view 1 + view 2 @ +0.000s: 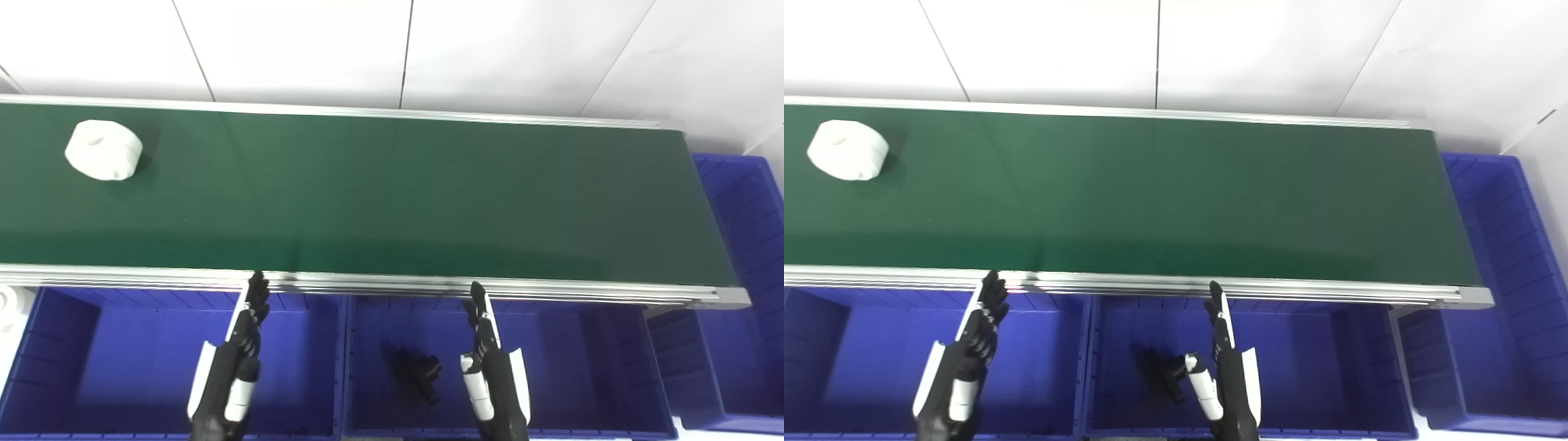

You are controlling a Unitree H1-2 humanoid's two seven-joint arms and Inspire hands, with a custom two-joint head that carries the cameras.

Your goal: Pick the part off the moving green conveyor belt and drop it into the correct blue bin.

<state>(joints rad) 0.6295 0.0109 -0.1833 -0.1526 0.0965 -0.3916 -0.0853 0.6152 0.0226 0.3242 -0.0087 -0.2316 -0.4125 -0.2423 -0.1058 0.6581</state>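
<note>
Riding at ten o'clock on the green belt (392, 196) was the white part (103, 150), untouched. Left hand (236, 361) hovered over the left bin (306, 367), fingers straight and empty; right hand (490, 367) likewise over the middle bin (582, 367), both short of the belt's near rail (380, 283).

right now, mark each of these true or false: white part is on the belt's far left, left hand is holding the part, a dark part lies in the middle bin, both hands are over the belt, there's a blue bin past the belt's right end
1. The white part sits at the far left of the green belt. True.
2. The left hand holds the part. False: it is open and holds nothing.
3. A dark part lies in the middle bin. True.
4. Both hands are over the belt. False: the left hand and right hand hover over the bins, fingertips near the belt's front rail.
5. A blue bin stands past the belt's right end. True.
</note>
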